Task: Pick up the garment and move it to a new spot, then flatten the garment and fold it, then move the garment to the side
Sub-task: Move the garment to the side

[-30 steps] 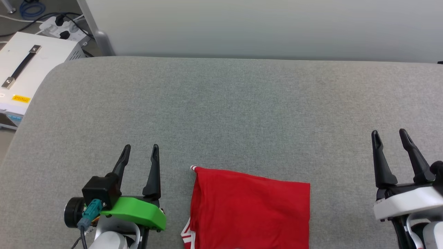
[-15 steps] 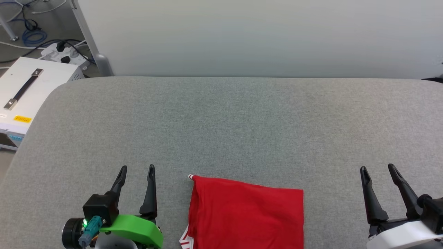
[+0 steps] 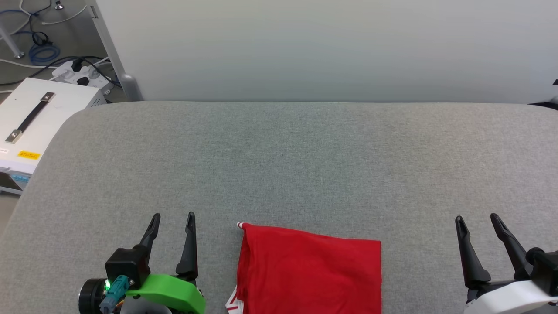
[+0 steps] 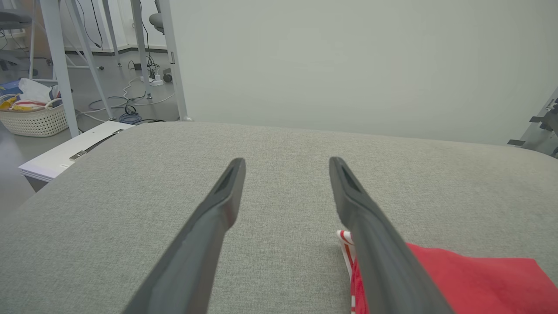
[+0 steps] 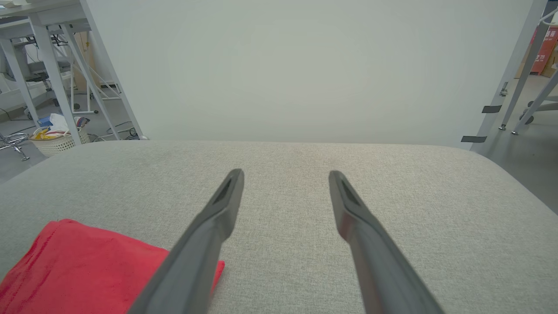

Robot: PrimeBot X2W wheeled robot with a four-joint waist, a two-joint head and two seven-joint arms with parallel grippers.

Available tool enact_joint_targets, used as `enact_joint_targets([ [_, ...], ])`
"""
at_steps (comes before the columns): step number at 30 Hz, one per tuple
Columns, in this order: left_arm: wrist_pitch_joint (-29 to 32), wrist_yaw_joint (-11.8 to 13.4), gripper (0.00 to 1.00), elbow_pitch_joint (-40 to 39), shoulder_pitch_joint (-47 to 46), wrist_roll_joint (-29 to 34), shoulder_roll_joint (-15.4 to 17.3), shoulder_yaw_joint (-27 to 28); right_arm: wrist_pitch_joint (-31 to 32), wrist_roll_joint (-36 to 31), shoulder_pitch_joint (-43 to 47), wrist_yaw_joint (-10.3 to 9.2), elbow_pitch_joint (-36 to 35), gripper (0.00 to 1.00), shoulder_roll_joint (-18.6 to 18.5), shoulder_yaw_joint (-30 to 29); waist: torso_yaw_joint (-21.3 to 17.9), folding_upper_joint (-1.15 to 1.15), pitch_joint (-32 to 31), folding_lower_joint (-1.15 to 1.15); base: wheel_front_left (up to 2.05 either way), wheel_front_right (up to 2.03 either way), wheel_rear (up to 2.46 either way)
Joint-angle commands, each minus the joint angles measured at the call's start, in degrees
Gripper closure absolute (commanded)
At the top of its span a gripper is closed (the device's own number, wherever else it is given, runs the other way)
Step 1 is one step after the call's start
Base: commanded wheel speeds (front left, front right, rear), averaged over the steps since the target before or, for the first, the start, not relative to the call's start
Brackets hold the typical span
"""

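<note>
**Folded red garment at the near edge, both grippers spread wide beside it**

Head view first. The garment (image 3: 309, 272) lies folded into a red block at the near edge of the grey padded table (image 3: 279, 165), plain red side up. Its lower part is cut off by the bottom of the frame. A bit of striped trim (image 3: 241, 225) pokes out at its far left corner, and more shows low on its left side. The left gripper (image 3: 173, 215) sits just left of it, fingers spread, holding nothing. The right gripper (image 3: 476, 217) is well apart on the right, fingers parted too, nothing between them. Ahead of all three, grey cloth runs wide to the table's straight far edge, where a pale panel (image 3: 305, 48) rises. The far left corner is rounded. Past it stand a white case (image 3: 39, 117) with a black handle, a power strip (image 3: 80, 74) and cables (image 3: 41, 52).

Over to the left wrist view. The two dark fingers (image 4: 213, 218) stand apart over the cloth. The right-hand one covers the garment's left edge, with the striped corner peeking out beside it. Far left there's a basket (image 4: 35, 120), contents too small to make out.

Now the right wrist view. Its fingers (image 5: 370, 244) are parted as well. The garment's red corner shows low left, partly behind the left-hand finger. The table's right corner curves away towards the floor (image 5: 532, 165) and metal frame legs (image 5: 518, 69).
</note>
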Motion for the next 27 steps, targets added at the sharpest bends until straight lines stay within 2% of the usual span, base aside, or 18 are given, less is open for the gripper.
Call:
enact_joint_targets([
  [1,-0.3,-0.3,0.0,0.0,0.2,0.6,-0.1,0.2,0.6,0.1,0.8,0.01,-0.2,0.0,0.2,-0.4,0.0,0.0,0.1,0.0,0.0,0.0,0.0],
  [6,-0.3,-0.4,0.0,0.0,-0.2,0.6,-0.2,0.3,3.0,3.0,0.8,0.01,0.5,0.0,0.2,-1.8,0.2,0.0,0.5,0.0,0.0,0.0,0.0],
  [8,-0.3,-0.5,0.0,0.0,-0.5,0.7,-0.2,0.4,5.5,6.2,0.8,0.01,1.4,0.0,0.2,-3.3,0.4,0.0,1.0,0.0,0.0,0.0,0.0],
  [12,-0.3,-0.7,0.0,-0.3,-1.5,0.9,-0.3,0.7,13.5,11.7,0.6,0.01,3.6,0.0,-2.3,-5.8,1.0,0.0,2.4,0.0,0.0,0.0,0.0],
  [16,-0.3,-1.2,0.0,-0.6,-2.8,1.5,-0.8,0.7,25.4,16.9,0.2,0.01,5.7,0.0,-4.7,-6.6,1.8,0.0,4.9,0.0,0.0,0.0,0.0],
  [17,-0.3,-1.6,0.0,-0.7,-3.5,1.9,-1.3,0.8,30.4,19.8,-0.3,0.01,5.8,0.0,-5.2,-6.4,2.3,0.0,6.3,0.0,0.0,0.0,0.0],
  [20,-0.3,-2.4,0.0,-0.6,-4.9,2.6,-2.2,0.8,35.9,23.0,-1.3,0.01,5.9,0.0,-5.5,-5.7,3.3,0.0,8.5,0.0,0.0,0.0,0.0],
  [27,-0.3,-4.3,0.0,-0.2,-7.7,4.1,-3.9,1.1,42.3,29.0,-4.1,0.01,6.9,0.0,-3.6,0.2,5.4,0.0,11.6,0.0,0.0,0.0,0.0],
])
